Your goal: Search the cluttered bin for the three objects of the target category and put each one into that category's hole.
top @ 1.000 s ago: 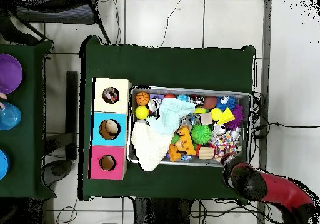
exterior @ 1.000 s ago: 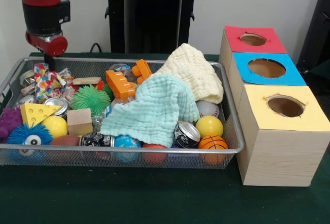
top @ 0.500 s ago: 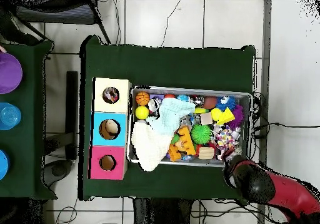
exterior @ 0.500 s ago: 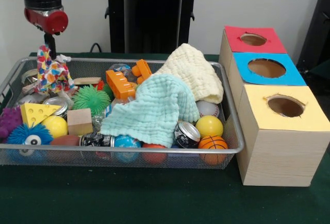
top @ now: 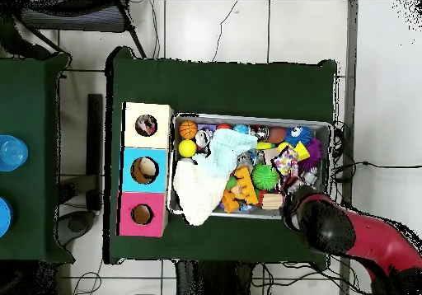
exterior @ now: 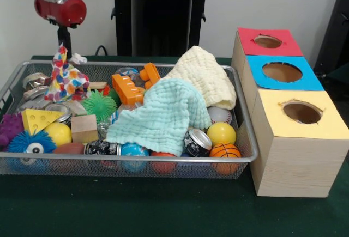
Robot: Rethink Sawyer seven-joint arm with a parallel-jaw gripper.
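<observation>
Wrapper [exterior: 66,79] hanging point-up beneath the gripper [exterior: 64,42], at the bin's [exterior: 136,160] far end from the boxes.
Its long axis runs vertical; the fingers look pinched on its tip. The yellow-surround hole [exterior: 301,111] lies well across the bin.

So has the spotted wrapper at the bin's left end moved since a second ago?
Yes. The spotted wrapper has risen: it lay crumpled low among the clutter, and now it hangs stretched, its tip above the wire bin's rim, under the gripper.
</observation>
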